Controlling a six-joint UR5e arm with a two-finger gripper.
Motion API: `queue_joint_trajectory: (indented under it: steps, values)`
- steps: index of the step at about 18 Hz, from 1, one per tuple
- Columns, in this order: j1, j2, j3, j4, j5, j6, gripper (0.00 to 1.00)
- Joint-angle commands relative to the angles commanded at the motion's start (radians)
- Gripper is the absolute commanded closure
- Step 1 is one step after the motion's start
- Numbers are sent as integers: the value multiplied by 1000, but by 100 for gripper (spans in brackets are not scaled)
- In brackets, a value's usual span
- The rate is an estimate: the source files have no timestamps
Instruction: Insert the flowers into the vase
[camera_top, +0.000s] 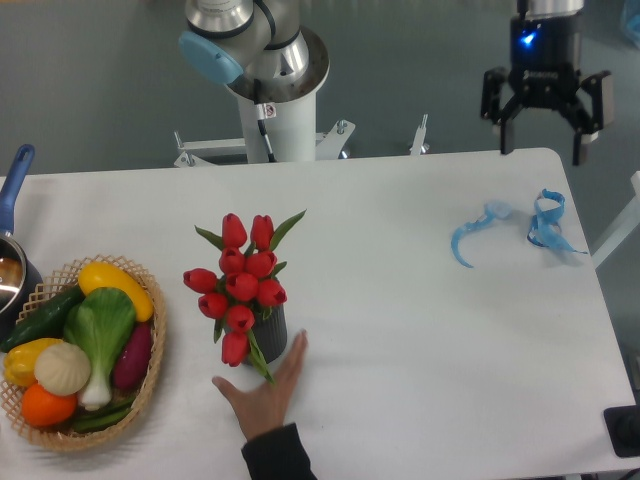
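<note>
tulips (240, 285) already sit in the ribbed vase (272, 332), w/ a person's hand (266, 392) touching its base. gripper (546, 128) hangs far off, jaws spread & empty. risk: top-heavy bunch tips the vase if the hand nudges it.

The flowers (240, 285) stand in the vase (272, 330) on the counter (420, 330), a person's hand (265, 395) touching the vase, while the gripper (545, 130) hangs spread wide, well apart.

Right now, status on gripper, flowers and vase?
Gripper open, empty, high at far right. Flowers already in vase. Human hand touching vase base; blue ribbon below gripper.
</note>
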Motion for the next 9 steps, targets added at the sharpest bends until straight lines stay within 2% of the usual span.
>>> queue_joint_trajectory:
  steps: [4,9]
  values:
    - [43,3,0,-55,29,200,0]
    - [46,9,-8,-57,37,215,0]
